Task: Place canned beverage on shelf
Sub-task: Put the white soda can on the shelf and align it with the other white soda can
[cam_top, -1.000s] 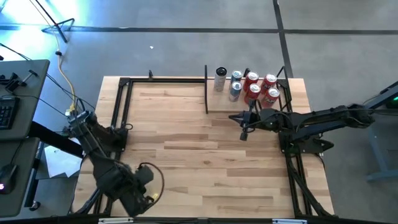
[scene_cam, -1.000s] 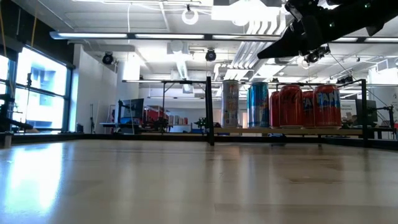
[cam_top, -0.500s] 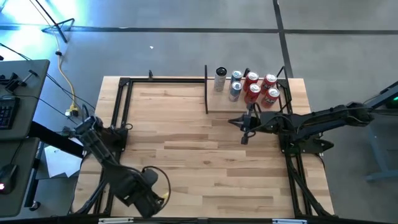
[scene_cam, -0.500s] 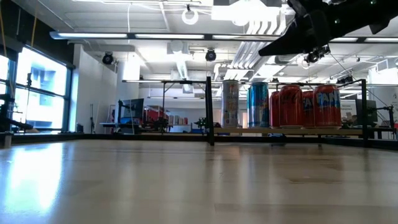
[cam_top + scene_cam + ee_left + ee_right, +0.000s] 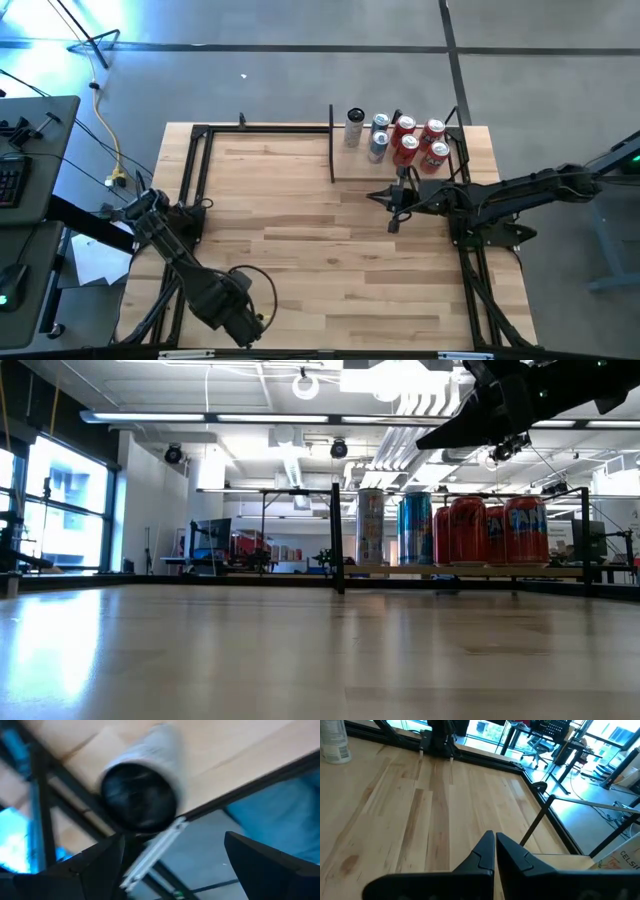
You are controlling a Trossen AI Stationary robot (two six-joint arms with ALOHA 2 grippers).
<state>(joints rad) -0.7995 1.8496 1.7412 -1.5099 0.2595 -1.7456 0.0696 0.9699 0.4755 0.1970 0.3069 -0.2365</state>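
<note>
Shelf point(image 5: 345, 177) holds four red cans point(image 5: 404, 127), two blue cans point(image 5: 355, 127), one tall pale can.

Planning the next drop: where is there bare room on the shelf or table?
The shelf is bare along its near edge and beside its left post. Its back right is crowded with cans. The right gripper hovers shut just off the shelf's front. The tabletop between the arms is bare; the left gripper is at the near edge.

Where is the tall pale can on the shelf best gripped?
Probably the tall pale can mid-body, from the open front of the shelf: it stands upright, with bare board before it and a blue can close beside it.
</note>
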